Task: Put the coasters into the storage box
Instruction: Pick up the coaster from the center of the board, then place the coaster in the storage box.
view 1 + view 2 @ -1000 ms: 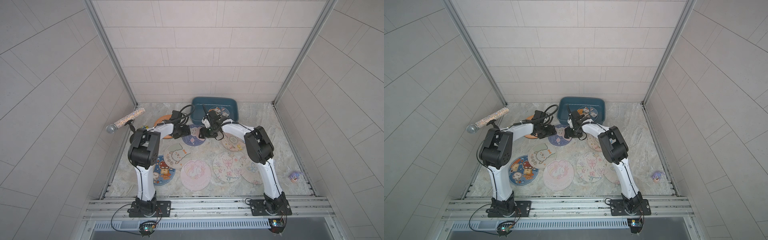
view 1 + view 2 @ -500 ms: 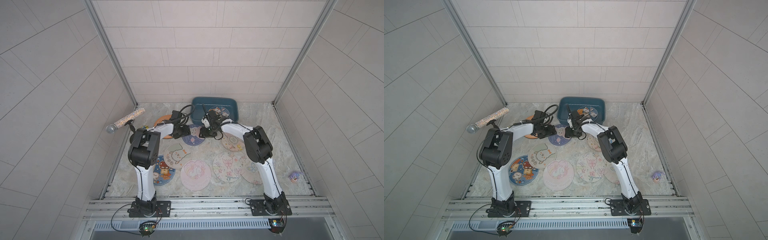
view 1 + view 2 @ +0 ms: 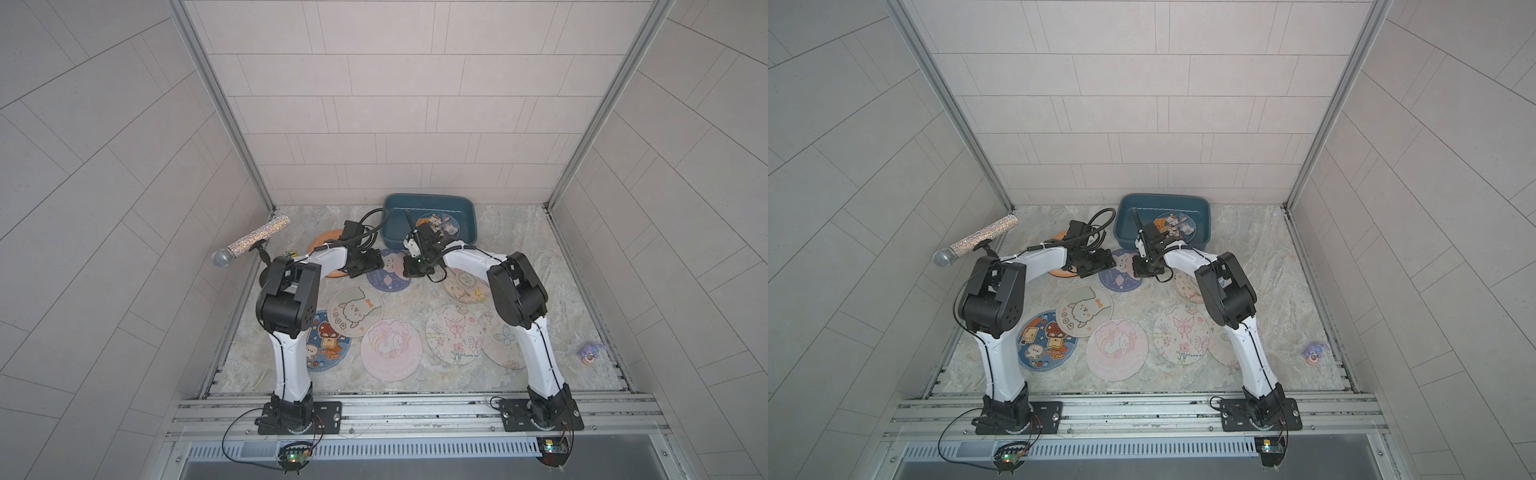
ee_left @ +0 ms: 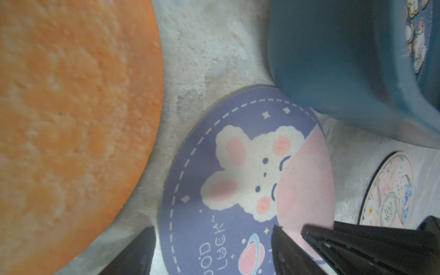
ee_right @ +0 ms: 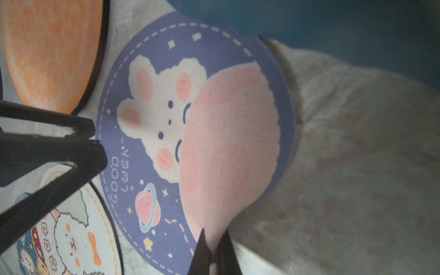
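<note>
Purple bunny coaster [image 3: 388, 270] gripped at the rim, storage box [image 3: 428, 198] right behind!
Orange coaster [image 3: 326, 241] waiting, left end effector [image 4: 212, 228] spread wide over the purple disc's edge, holding nothing; right end effector [image 5: 213, 254] clenched on its rim, disc low on the counter [image 3: 511, 232]. The risk: a thin edge pinch slipping, or the disc snagging the box wall or the left end effector on the lift.

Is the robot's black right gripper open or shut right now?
Shut: the right gripper pinches the rim of the round purple bunny-print coaster in the right wrist view.
</note>
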Action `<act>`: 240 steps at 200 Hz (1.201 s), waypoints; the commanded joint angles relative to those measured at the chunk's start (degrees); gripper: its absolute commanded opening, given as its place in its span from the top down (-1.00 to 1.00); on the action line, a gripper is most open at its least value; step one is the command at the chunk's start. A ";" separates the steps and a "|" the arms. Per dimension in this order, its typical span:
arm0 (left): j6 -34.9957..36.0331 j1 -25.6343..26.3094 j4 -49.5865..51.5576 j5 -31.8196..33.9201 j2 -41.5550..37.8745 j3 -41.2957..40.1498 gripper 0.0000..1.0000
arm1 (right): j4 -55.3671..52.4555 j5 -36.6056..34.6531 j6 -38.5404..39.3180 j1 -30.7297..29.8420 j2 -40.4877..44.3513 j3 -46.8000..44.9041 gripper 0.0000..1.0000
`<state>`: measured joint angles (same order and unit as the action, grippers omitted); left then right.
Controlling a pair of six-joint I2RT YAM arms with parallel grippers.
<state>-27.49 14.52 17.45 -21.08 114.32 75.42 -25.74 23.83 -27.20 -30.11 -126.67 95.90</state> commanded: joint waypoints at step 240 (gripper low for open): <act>-2.88 -0.99 -1.02 -2.08 -8.84 -6.91 -0.92 | 3.62 4.11 -1.05 14.98 -2.68 21.94 1.00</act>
<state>-30.09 13.89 16.64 -22.94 106.78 69.08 -22.13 28.69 -27.29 -15.90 -126.52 114.56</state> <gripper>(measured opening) 0.954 0.060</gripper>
